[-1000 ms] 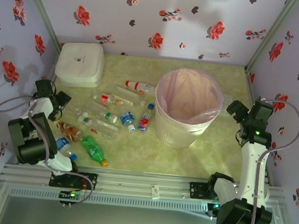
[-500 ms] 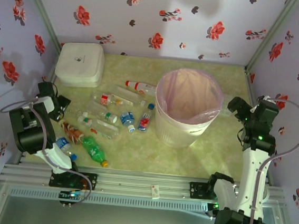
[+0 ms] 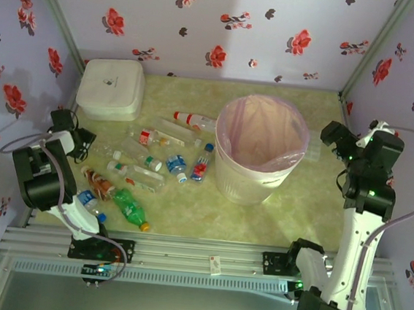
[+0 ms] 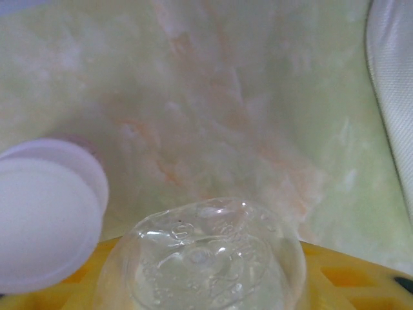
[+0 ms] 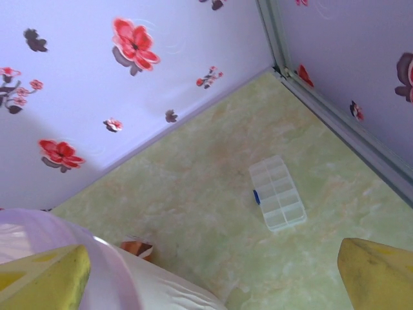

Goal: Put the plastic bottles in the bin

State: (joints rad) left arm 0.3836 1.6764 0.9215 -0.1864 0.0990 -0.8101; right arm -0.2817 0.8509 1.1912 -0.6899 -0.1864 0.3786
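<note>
- Bench (image 3: 290,207): pale green marbled top.
- Bin (image 3: 253,175): centre of frame, upright, with a pink liner over its rim. From above I see only liner inside, so I judge the job barely begun.
- White lidded box (image 3: 111,88): upper left, no part of the job.
- Right gripper (image 3: 332,135): just right of the bin's rim, jaws wide apart and carrying nothing.
- Left gripper (image 3: 76,141): far left of frame, at the edge of the scatter. Its wrist view shows a clear bottle (image 4: 203,258) seated between the yellow fingers, so I judge the jaws closed on it.
- Plastic bottles (image 3: 155,161): lying loose left of the bin, with the green bottle (image 3: 130,208) lowest.
- Step in hand: pickup made, carry pending.
- Next move: I lift clear of the neighbouring bottles, and bring the bottle toward the middle, left of the bin, for the right gripper to take.
</note>
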